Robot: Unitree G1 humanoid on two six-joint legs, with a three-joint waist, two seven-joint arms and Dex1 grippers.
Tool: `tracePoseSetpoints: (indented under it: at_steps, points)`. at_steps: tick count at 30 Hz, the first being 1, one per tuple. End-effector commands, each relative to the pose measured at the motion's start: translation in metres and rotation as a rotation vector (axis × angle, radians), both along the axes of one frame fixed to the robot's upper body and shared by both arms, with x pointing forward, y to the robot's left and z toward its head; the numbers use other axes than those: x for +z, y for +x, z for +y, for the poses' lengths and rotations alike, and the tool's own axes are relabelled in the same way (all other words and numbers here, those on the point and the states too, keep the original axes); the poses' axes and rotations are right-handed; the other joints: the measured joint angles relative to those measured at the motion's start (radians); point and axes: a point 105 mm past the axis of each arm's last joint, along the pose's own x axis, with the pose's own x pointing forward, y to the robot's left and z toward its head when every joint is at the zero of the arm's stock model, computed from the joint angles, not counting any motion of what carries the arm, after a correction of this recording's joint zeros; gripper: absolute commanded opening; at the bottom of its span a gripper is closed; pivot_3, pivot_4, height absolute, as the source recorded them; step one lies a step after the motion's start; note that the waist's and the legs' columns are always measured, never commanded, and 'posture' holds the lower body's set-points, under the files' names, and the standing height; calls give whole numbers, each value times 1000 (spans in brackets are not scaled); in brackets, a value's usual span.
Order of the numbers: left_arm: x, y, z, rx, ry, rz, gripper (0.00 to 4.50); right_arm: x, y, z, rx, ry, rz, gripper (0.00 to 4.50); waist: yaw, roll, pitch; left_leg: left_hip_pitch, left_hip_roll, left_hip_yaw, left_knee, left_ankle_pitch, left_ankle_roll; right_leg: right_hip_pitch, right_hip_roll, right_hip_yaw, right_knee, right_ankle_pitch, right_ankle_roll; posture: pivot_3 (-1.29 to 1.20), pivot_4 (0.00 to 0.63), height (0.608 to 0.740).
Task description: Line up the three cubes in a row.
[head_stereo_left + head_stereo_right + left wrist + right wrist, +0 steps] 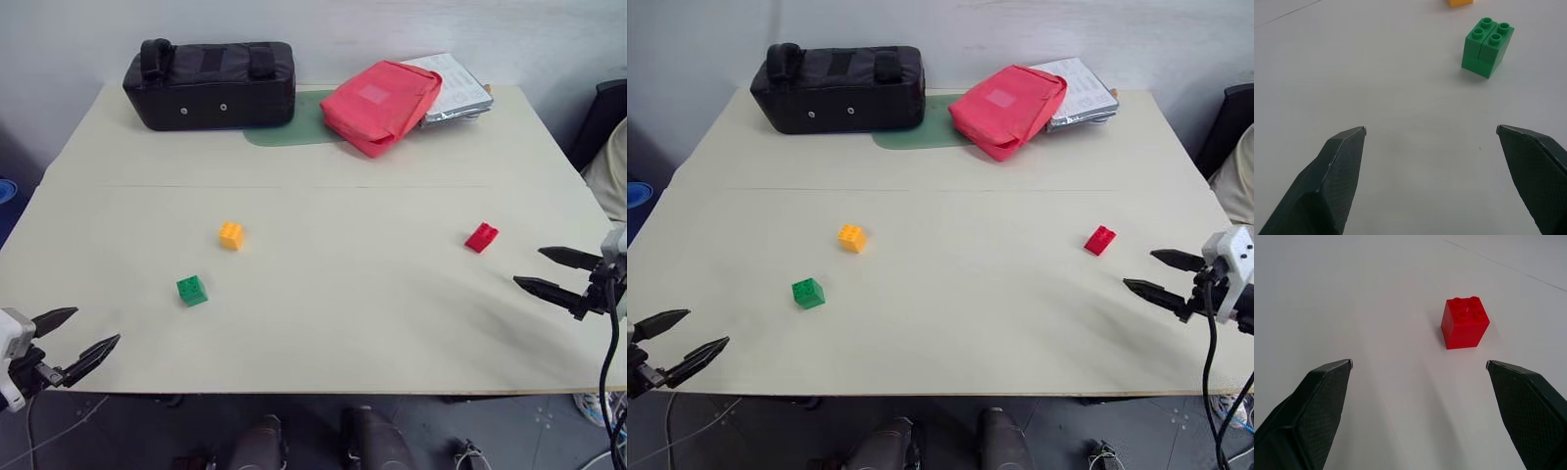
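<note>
Three small studded cubes lie apart on the cream table [323, 323]. The orange-yellow cube [231, 235] sits left of centre, and the green cube [192, 290] lies a little nearer and further left. Far off on the right is the red cube [481, 237]. My left gripper [86, 332] hovers open at the table's near left corner, short of the green cube [1487, 47]. My right gripper [542, 269] stands open at the right edge, pointing toward the red cube [1465, 322] with a gap between them. Neither holds anything.
Along the far edge stand a black bag [210, 83], a large red pouch [381, 104] on a green mat [294, 129], and a stack of papers [456, 86]. A faint seam [294, 186] crosses the table.
</note>
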Motion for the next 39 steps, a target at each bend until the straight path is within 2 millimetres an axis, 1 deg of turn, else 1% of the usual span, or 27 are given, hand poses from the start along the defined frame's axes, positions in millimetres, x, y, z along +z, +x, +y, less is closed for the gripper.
tracePoseSetpoints:
  at_steps: [1,6,14,17,19,20,22,24,26,27,30,31,32,35,37,39]
  points:
    - [9,-1,-5,-25,17,-15,4493,5,-3,-2,-1,-12,-32,4500,0,0,0,0,0,0,0,0,0,0,0,0,0,0,0,0,150,740]
    - [5,3,-7,-25,21,1,4493,5,-4,-4,-16,-11,-43,4500,-2,0,0,0,0,0,0,0,0,0,0,0,0,0,0,0,150,740]
    - [8,11,-9,-52,23,-8,4493,2,-6,-11,-31,-33,-52,4500,0,0,0,0,0,0,0,0,0,0,0,0,0,0,0,0,150,740]
    - [6,16,-1,-18,61,-12,4493,8,-2,-15,-70,-48,-98,4500,0,0,0,0,0,0,0,0,0,0,0,0,0,0,0,0,150,740]
    - [6,18,-2,-22,55,-13,4493,15,0,-8,-57,-62,-112,4500,0,0,0,0,0,0,0,0,0,0,0,0,1,0,0,0,150,740]
    - [8,20,-6,-36,39,-16,4493,18,1,-3,-40,-68,-112,4500,-1,0,0,0,0,0,0,0,0,0,0,0,1,0,0,0,150,740]
    - [13,24,-17,-81,6,-22,4493,22,2,9,3,-85,-109,4500,-2,0,0,0,0,0,0,0,0,0,0,0,1,0,0,0,150,740]
    - [21,32,-34,-171,-12,-25,4493,26,6,20,53,-113,-94,4500,-1,0,0,0,0,0,0,0,0,0,0,0,1,0,0,0,150,740]
    - [29,36,-48,-248,-36,-16,4493,30,12,26,69,-131,-90,4500,-1,0,0,0,0,0,2,0,-1,0,0,0,1,0,0,0,150,740]
    - [34,38,-57,-304,-44,-9,4493,33,19,28,69,-138,-90,4500,-1,0,0,0,0,0,2,0,-1,0,0,0,2,0,1,0,150,740]
    - [51,43,-95,-539,-50,33,4493,40,47,35,58,-196,-76,4500,-3,1,0,0,0,0,2,2,-3,0,0,0,2,0,0,0,150,740]
    - [55,44,-101,-582,-48,42,4493,41,54,35,52,-215,-70,4500,-3,1,0,0,0,0,2,2,-3,-1,0,0,2,0,0,0,150,740]
    - [58,45,-108,-622,-48,49,4493,41,60,36,47,-232,-63,4500,-4,1,0,-1,0,0,1,3,-4,-1,0,0,2,0,0,0,150,740]
    - [70,43,-141,-842,-17,82,4493,34,86,40,22,-298,3,4500,-4,2,1,-2,0,0,-1,4,-8,-3,1,0,1,-1,-1,0,150,740]
    - [78,44,-153,-909,-3,75,4493,31,97,40,-4,-324,35,4500,-5,2,1,-4,0,1,0,4,-8,-5,2,0,1,-1,-1,0,150,740]
    - [85,46,-161,-946,-13,65,4493,31,105,38,-26,-328,48,4500,-4,2,1,-5,0,3,1,5,-8,-6,3,1,1,0,-1,0,150,740]
